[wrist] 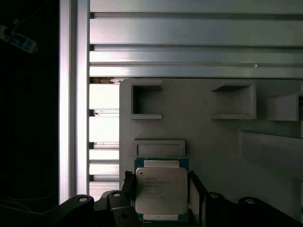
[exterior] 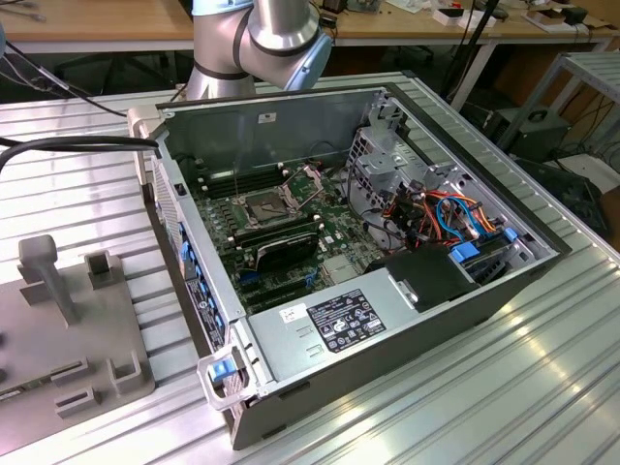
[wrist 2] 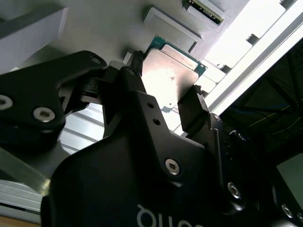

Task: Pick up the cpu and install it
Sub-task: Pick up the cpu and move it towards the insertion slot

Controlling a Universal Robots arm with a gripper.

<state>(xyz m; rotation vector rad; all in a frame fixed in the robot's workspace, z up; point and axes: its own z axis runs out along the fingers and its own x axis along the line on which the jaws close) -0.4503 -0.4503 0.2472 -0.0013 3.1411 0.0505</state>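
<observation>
The cpu [wrist: 161,194], a small square chip with a silvery-grey top and a green rim, sits between my gripper's [wrist: 162,189] two black fingers [wrist: 128,187], which press on its opposite edges. In the second wrist view the cpu [wrist 2: 173,66] is likewise clamped in the gripper [wrist 2: 166,75], just over the grey holder plate [wrist: 213,142] with its shallow recesses. In the exterior view the open computer case [exterior: 387,320] shows the motherboard's cpu socket [exterior: 271,205] with its metal frame hinged up. The arm [exterior: 262,39] stands behind the case.
The grey holder plate [exterior: 68,329] with raised blocks lies on the ribbed aluminium table [exterior: 504,387] at the exterior view's left. Inside the case are a black card [exterior: 281,250], a power supply [exterior: 349,325] and orange and blue cables [exterior: 455,218]. A black cable [exterior: 68,145] hangs in front of the case's left corner.
</observation>
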